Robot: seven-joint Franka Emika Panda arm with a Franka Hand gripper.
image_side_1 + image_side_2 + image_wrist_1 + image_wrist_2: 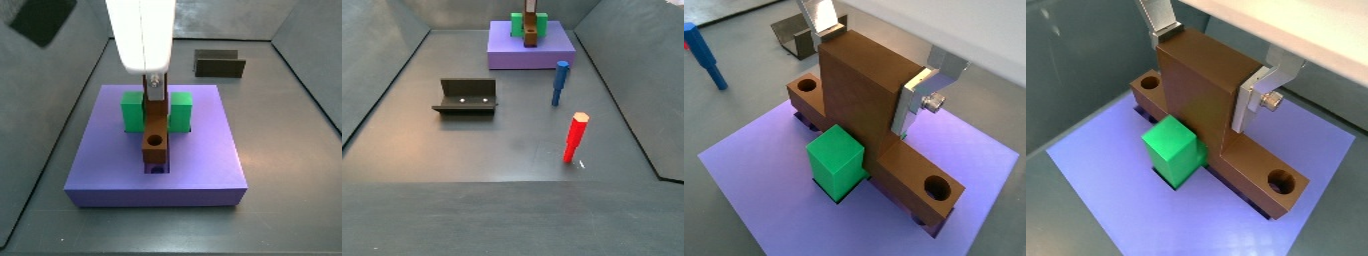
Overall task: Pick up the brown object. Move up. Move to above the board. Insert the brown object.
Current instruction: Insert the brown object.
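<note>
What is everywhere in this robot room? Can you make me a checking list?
Surface: grey floor with walls around it.
Job's things: brown piece is held just above its slot in the purple board, touching the green block.
Clutter: blue peg and red peg stand upright on the floor.
Claw: the claw has its silver fingers on both sides of the brown piece's upright part.
Cables: nothing seen.
Surroundings: dark fixture stands on the floor, apart from the board.
</note>
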